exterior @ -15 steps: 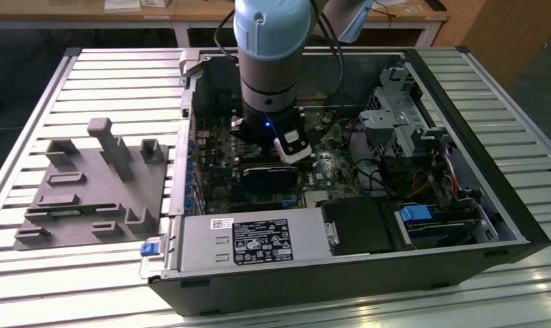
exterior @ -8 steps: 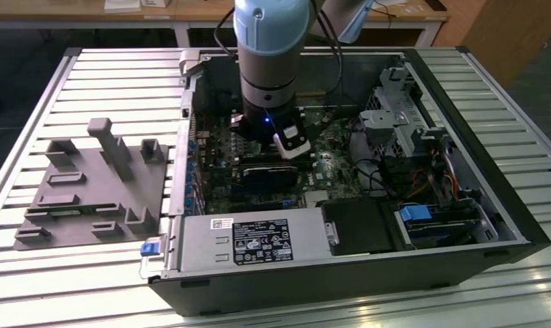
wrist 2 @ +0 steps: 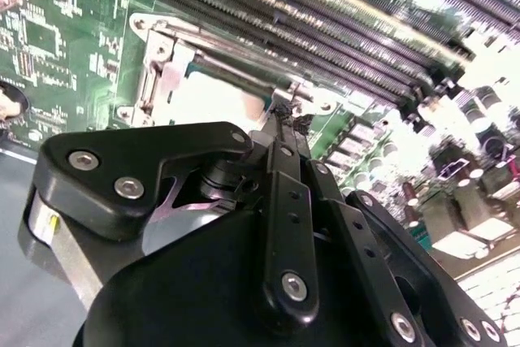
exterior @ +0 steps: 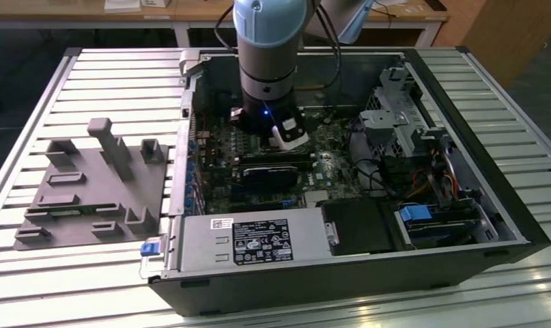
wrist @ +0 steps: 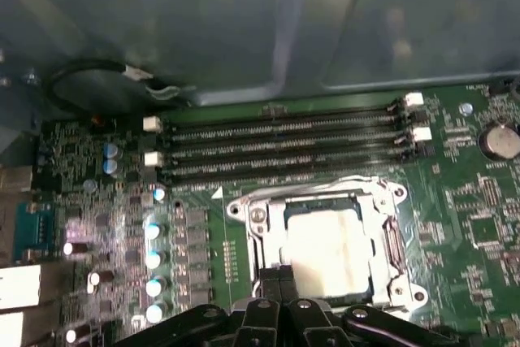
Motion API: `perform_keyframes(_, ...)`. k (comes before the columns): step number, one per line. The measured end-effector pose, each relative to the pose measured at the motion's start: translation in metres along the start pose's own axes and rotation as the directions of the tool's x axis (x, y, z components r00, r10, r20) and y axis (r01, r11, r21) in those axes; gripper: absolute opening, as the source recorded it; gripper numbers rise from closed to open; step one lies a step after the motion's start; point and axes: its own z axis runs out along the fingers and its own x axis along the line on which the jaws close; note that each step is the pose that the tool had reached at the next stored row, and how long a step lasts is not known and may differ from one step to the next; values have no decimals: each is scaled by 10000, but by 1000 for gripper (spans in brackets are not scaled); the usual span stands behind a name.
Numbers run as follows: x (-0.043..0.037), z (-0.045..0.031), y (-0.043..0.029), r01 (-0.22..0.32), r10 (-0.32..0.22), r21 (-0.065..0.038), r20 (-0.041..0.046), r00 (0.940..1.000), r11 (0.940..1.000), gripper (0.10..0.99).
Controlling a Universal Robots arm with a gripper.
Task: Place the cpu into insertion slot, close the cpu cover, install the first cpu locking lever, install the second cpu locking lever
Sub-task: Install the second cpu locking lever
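The cpu (wrist: 325, 253) (wrist 2: 215, 97), a pale silvery square, lies flat in the insertion slot (wrist: 253, 233) (wrist 2: 154, 62) on the green board. The cpu cover (wrist: 388, 237), a thin silvery frame, lies down around it. My gripper (wrist: 276, 279) (wrist 2: 284, 113) is shut, its dark fingertips pressed together at the socket's metal rim on one edge, beside the cpu. I cannot tell the locking levers apart from the frame. In the exterior view the arm's wrist (exterior: 266, 113) reaches down into the open computer case (exterior: 493, 205) and hides the socket.
Long black memory slots (wrist: 284, 148) (wrist 2: 325, 30) run just past the socket. Capacitors (wrist: 152, 258) stand beside it. In the case sit a power supply (exterior: 257, 239), loose cables (exterior: 394, 181) and a drive cage (exterior: 394, 116). A grey fixture plate (exterior: 93, 184) lies at the exterior view's left.
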Motion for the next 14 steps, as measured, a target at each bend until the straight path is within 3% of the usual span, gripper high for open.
perform_keyframes(3,-25,8,32,1,-1,1,-2,10000,10000,106)
perform_keyframes(12,-260,28,101,0,0,1,0,10000,10000,106)
perform_keyframes(14,-274,29,107,0,0,21,3,10000,10000,106)
